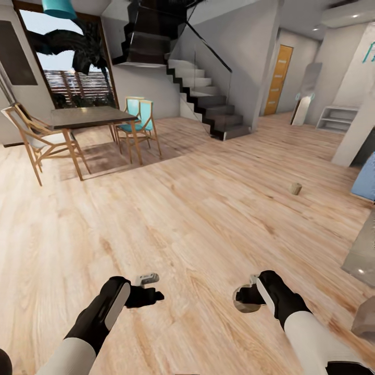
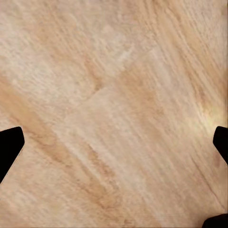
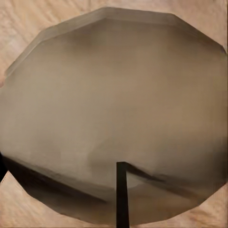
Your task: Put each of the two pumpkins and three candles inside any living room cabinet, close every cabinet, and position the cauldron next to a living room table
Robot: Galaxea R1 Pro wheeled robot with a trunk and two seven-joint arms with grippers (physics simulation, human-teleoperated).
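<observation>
A squat tan candle [image 3: 114,104] is pressed close against the right wrist camera, a thin dark wick standing on it. In the head view this candle [image 1: 247,307] sits at the tip of my right gripper [image 1: 244,298], which is shut on it low over the plank floor. A second small tan candle [image 1: 296,188] stands on the floor further ahead to the right. My left gripper [image 1: 152,292] hangs open over bare floor, its dark fingertips [image 2: 9,145] wide apart with nothing between them. A corner of the greyish glass table [image 1: 363,250] shows at the right edge.
A dark dining table [image 1: 86,117] with wooden chairs stands at the far left. A staircase [image 1: 211,104] rises at the back, and a white pillar [image 1: 359,130] and blue sofa edge [image 1: 367,177] are on the right. Open wood floor lies ahead.
</observation>
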